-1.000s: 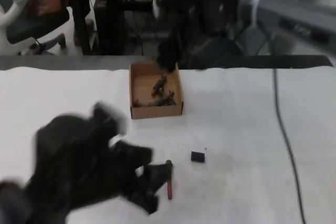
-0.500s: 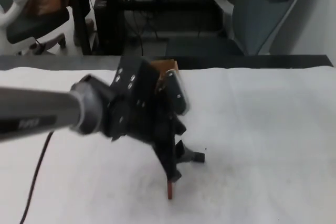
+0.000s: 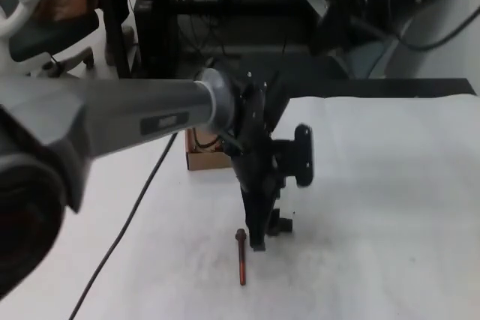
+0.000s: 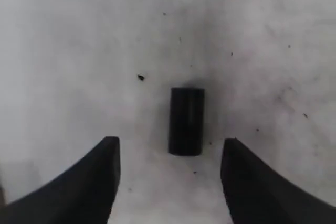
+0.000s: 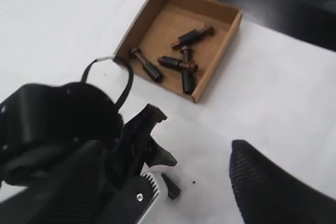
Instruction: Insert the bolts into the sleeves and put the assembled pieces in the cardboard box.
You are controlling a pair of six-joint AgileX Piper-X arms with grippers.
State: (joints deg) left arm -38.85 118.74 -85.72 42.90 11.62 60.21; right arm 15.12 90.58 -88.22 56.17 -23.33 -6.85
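Your left gripper point(image 4: 170, 145) hangs over the black sleeve point(image 4: 186, 121), fingers spread wide, with bare white bench point(image 3: 375, 207) on either side. The bolt point(image 3: 241, 256) lies near; the cardboard box point(image 5: 220, 56) stands well apart.

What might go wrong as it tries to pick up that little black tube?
The sleeve is round and sits slightly off-centre between the open jaws, so it may roll away as they close. The loose bolt lies close beside the left arm and might get knocked.

Black sleeve point(image 4: 186, 121) flat on white bench point(image 4: 79, 51), between spread fingers of left pincer point(image 4: 170, 148), touching neither.
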